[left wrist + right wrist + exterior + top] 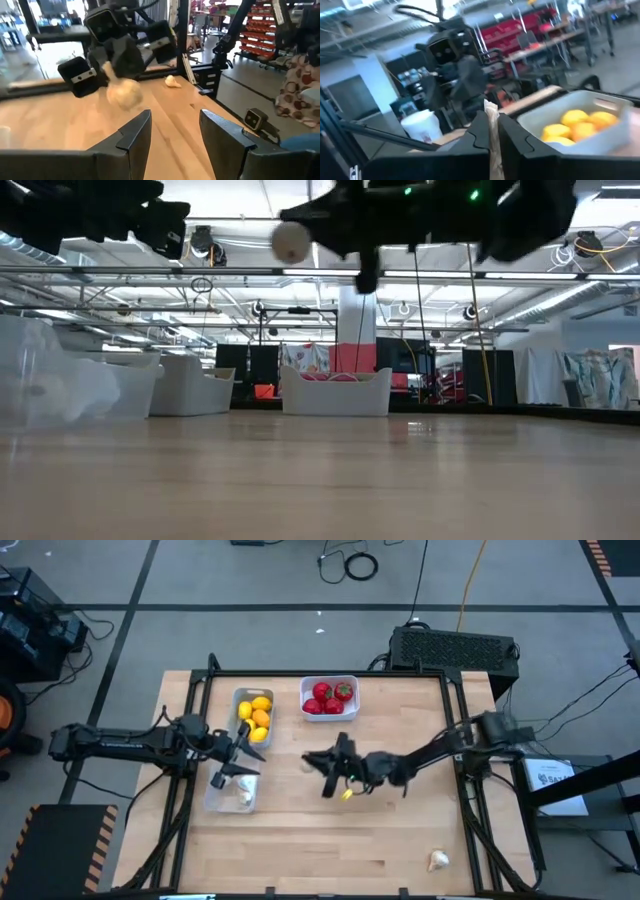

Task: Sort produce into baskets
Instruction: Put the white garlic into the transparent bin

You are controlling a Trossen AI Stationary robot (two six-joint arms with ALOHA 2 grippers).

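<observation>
The right gripper (pixel 318 762) hangs above the middle of the table (pixel 330 840), pinching a whitish garlic bulb (pixel 123 93) by its stalk; the bulb is clear of the wood (the low view shows it well up in the air). The left gripper (pixel 243 745) hovers with its fingers (pixel 134 131) parted and nothing between them, over the gap between the grey basket (pixel 240 700) of yellow and orange fruits (pixel 259 716) and the clear basket (pixel 213 798), which seems to hold pale bulbs. Red fruits (pixel 330 697) fill the white basket (pixel 304 690). Another garlic bulb (pixel 438 860) lies near the table's front right corner.
</observation>
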